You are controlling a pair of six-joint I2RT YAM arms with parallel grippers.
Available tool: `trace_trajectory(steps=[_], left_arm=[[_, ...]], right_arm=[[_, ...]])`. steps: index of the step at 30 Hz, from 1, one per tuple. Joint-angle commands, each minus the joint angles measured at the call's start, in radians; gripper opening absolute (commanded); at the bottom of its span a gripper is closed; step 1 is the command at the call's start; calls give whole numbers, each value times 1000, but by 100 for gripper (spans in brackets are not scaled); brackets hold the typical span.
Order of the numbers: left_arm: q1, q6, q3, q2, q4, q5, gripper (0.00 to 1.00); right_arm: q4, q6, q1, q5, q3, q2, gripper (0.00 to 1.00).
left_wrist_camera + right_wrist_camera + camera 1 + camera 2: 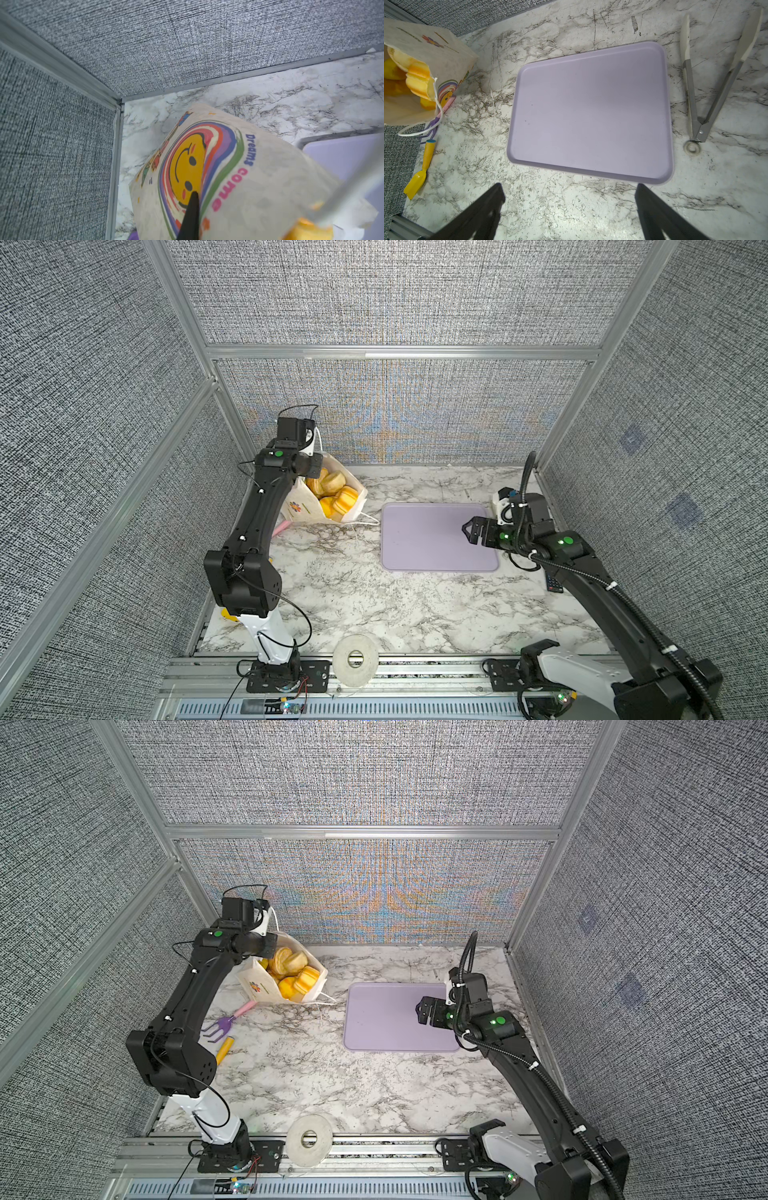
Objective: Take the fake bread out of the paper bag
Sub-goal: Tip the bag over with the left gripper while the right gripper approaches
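The cream paper bag stands tilted at the back left of the table, its mouth turned up and to the right. Several glossy yellow-brown pieces of fake bread fill the bag. My left gripper is shut on the bag's back wall at the rim, one black finger lying against the smiley print. In both top views its jaws are hidden behind the wrist. My right gripper hangs open over the right edge of the lilac tray, holding nothing.
Metal tongs lie to the right of the tray. A yellow toy shovel and a purple toy rake lie left of the bag under my left arm. A tape roll sits at the front edge; a remote lies by my right arm.
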Motion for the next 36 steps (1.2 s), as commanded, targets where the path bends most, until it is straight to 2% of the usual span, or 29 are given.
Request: trace_trajectory(steps=[1,11,15,22,28,36], left_arm=[[-32,133,-53,-20,246,8,0],[-51,248,-87,40,397,46,0],[-68,327,-160,22,454,62,0],[-105,422,-353,-64,480,118,0],[-133,398,-529,-185,546,140,0],[-183,336,-666,-283,583,87,0]], right_arm=[[6,3,1,-5,-5,3,99],[11,32,8,-77,-44,-2,99],[23,66,36,-127,-16,7,99],[132,214,200,-156,41,32,98],[246,334,361,-73,53,76,97],[356,452,498,-30,18,160,96]])
